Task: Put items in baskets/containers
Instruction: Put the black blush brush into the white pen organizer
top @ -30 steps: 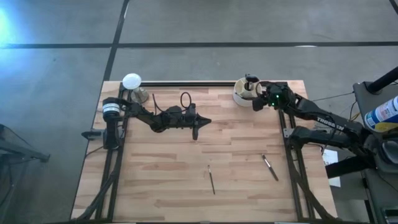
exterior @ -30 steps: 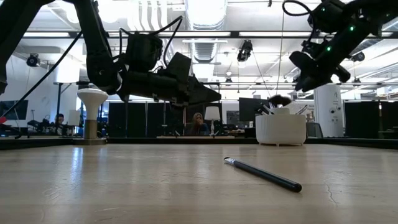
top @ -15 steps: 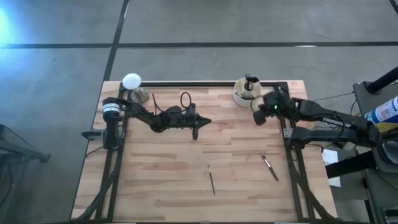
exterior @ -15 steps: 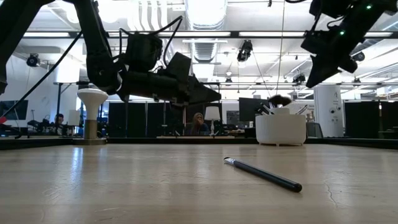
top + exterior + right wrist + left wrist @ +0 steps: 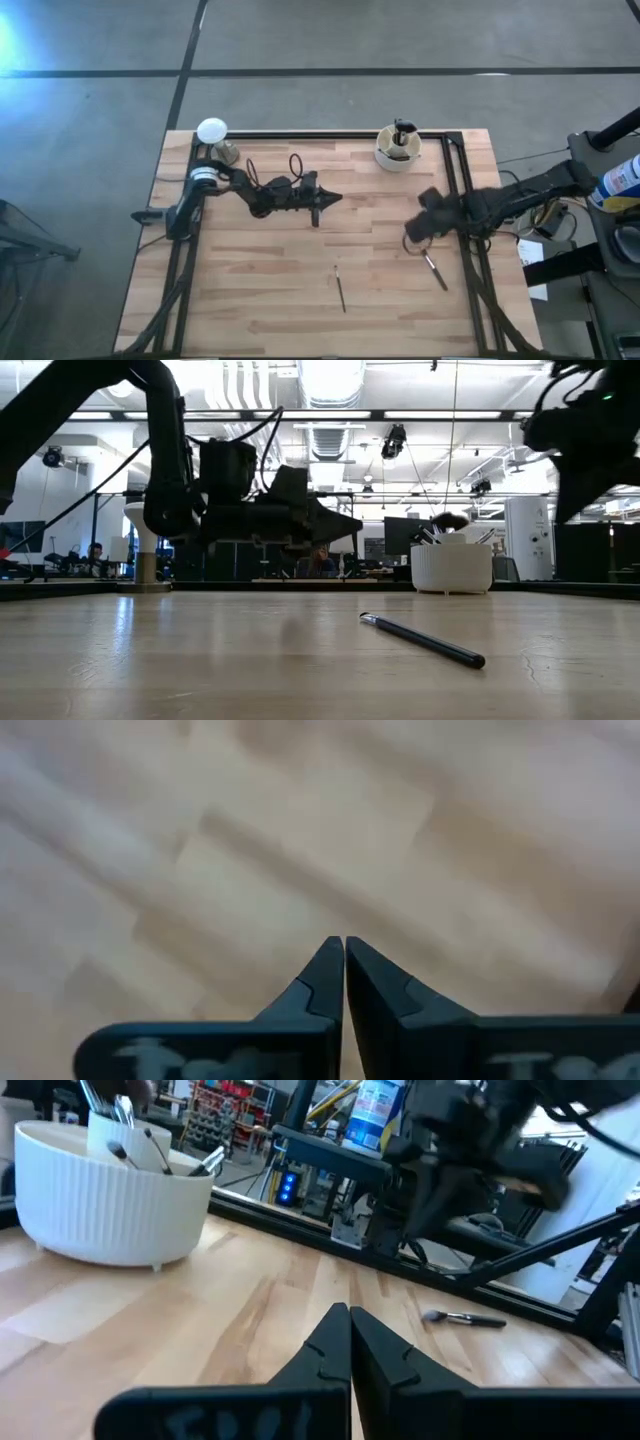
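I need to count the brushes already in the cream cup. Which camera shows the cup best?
The left wrist view: the cup is close, with brushes visible. The high view shows it small; the low view, side-on; the right wrist view shows none.

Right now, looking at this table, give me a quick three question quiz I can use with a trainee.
1. True or false: both grippers are shut and hold nothing.
2. How many makeup brushes lie loose on the table? A) one B) two C) four
3. Fill in: the right gripper hangs just beside the loose brush on the table's ____ side.

Key
1. True. The left gripper and the right gripper both have their fingers pressed together with nothing between them.
2. B. One thin brush lies near the middle and one on the right; the others stand in the white cup.
3. Right.
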`<act>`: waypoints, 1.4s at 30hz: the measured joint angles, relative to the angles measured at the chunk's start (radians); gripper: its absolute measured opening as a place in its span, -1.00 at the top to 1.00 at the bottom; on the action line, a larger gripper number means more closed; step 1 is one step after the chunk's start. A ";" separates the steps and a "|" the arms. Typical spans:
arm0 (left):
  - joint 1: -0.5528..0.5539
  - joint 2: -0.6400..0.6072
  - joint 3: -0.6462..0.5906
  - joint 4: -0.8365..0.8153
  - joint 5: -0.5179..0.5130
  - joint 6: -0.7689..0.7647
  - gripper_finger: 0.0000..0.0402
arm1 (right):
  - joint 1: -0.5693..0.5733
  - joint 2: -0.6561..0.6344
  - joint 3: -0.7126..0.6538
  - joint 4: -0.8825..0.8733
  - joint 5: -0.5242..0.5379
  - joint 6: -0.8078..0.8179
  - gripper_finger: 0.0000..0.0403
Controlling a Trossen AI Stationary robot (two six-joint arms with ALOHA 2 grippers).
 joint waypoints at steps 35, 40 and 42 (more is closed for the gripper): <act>0.000 0.021 0.002 -0.033 0.004 0.011 1.00 | 0.184 0.458 -0.030 0.167 -0.406 0.316 0.45; 0.000 0.021 0.002 -0.034 0.004 0.011 1.00 | 0.182 0.469 -0.033 0.173 -0.422 0.314 0.66; 0.000 0.021 0.003 -0.034 0.004 0.011 1.00 | 0.182 0.466 -0.033 0.164 -0.423 0.314 0.73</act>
